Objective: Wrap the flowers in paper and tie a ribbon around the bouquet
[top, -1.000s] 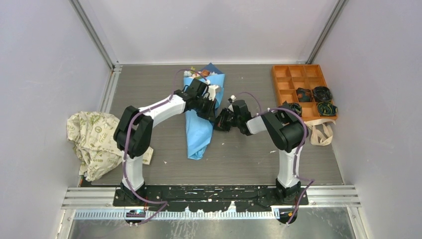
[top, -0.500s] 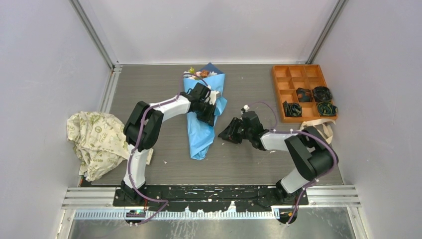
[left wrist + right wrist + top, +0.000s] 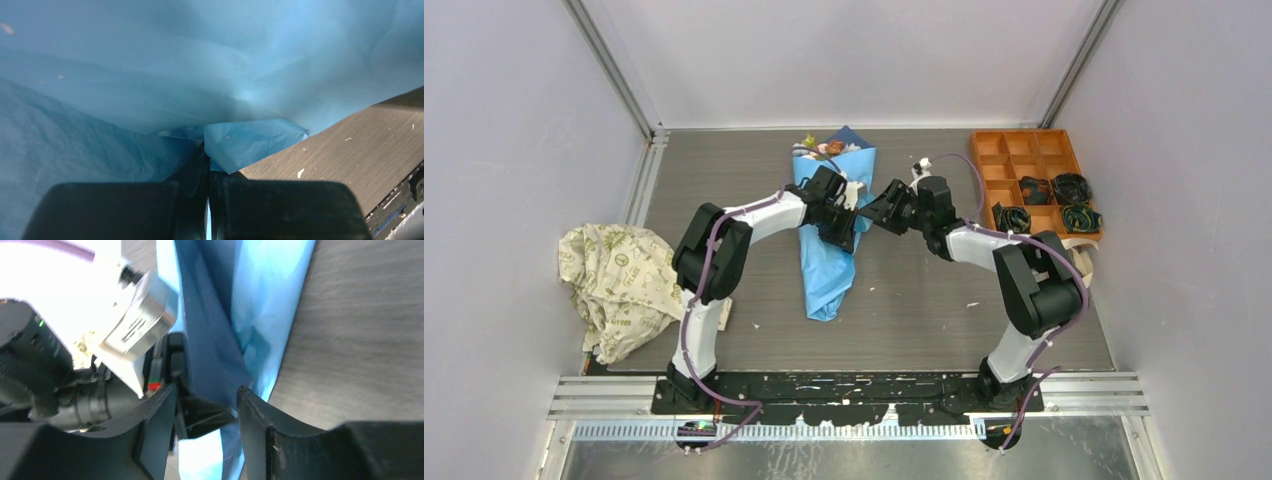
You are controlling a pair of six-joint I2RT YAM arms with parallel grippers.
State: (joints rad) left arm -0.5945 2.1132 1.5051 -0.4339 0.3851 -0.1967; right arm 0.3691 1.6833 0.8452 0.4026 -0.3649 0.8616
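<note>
Fingers point(image 3: 280, 210) of the left gripper point(image 3: 207, 152) are pressed together, and a fold of the blue paper point(image 3: 250, 142) is pinched between their tips. From the left wrist, the sheet fills nearly the whole view, paler above and darker at the lower left.

The right gripper point(image 3: 206, 390) has its fingers point(image 3: 255, 425) spread apart with nothing clamped. Between them lie the dark tip of the left gripper and the edge of the paper. I cannot tell whether either finger touches the sheet.

From above, the bouquet point(image 3: 826, 265) lies flat on the table point(image 3: 904, 320), well to the left of the orange tray point(image 3: 1022, 143). Its wide end is level with the tray's far edge. Its narrow tip points toward the arm bases, past the tray's near edge. The flowers point(image 3: 824, 148) show at the wide end.

The left gripper point(image 3: 839, 222) sits on the side of the cone that faces the tray. The right gripper point(image 3: 879, 212) is just beside it, between the cone and the tray.

Dark coils point(image 3: 1072, 187) sit in the tray's compartments on the near right. A bit of beige ribbon point(image 3: 1080, 256) shows just below the tray, mostly hidden by the right arm. A crumpled cream cloth point(image 3: 619, 285) lies far to the left of the tray, beyond the bouquet.
</note>
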